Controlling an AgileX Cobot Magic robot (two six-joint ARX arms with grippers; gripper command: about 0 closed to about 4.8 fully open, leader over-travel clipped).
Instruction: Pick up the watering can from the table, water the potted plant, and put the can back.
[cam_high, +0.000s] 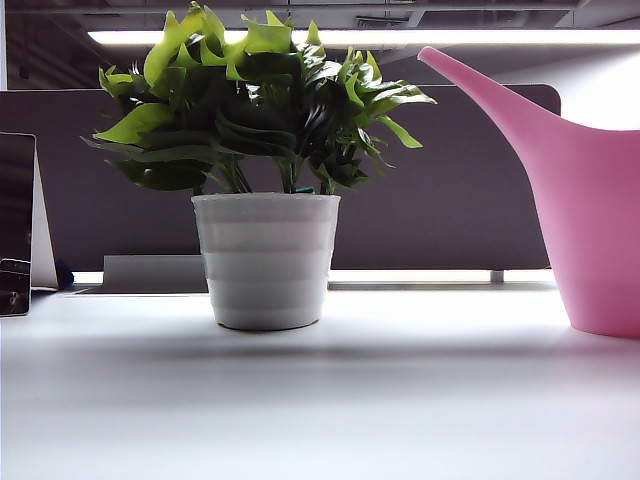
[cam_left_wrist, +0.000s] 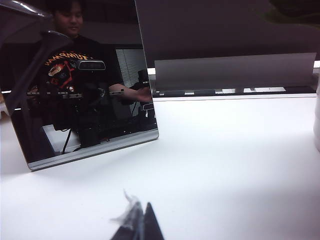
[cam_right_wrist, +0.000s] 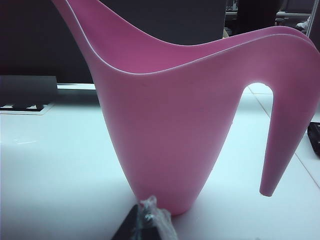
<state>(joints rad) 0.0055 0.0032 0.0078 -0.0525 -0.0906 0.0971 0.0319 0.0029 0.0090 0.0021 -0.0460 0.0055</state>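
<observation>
- Exterior view: the potted plant (cam_high: 265, 180) stands upright on the table (cam_high: 320, 400), a little left of the middle, its white ribbed pot under a bushy crown of bright and dark green leaves.
- The watering can (cam_high: 590, 220) stands on the table at the right edge, cut off by the frame. Its long spout rises up and to the left, toward the leaves without touching them. Pot and can are well apart.
- A dark grey divider panel (cam_high: 450, 200) runs along the far side of the table. A dark glossy tablet (cam_high: 15, 225) leans at the far left. Neither arm nor gripper shows in this view.
- Left wrist view: only the dark tip of the left gripper (cam_left_wrist: 137, 225) shows at the frame edge, well above the bare table (cam_left_wrist: 240, 165), with a scrap of clear film on it. The tips seem to meet in one point, yet so little shows that I cannot tell whether the jaws are together. Nothing is seen in it.
- The tablet (cam_left_wrist: 85, 95) stands ahead of this gripper, apart from it. A sliver of white at the frame edge may be the pot; the can is out of sight here.
- Right wrist view: the watering can (cam_right_wrist: 185, 125) stands upright just ahead of the right gripper (cam_right_wrist: 147, 225), filling most of the frame, handle on one side and spout on the other.
- The right gripper is closed, well above the table and short of the can, holding nothing; it only overlaps the can's foot in the view.
</observation>
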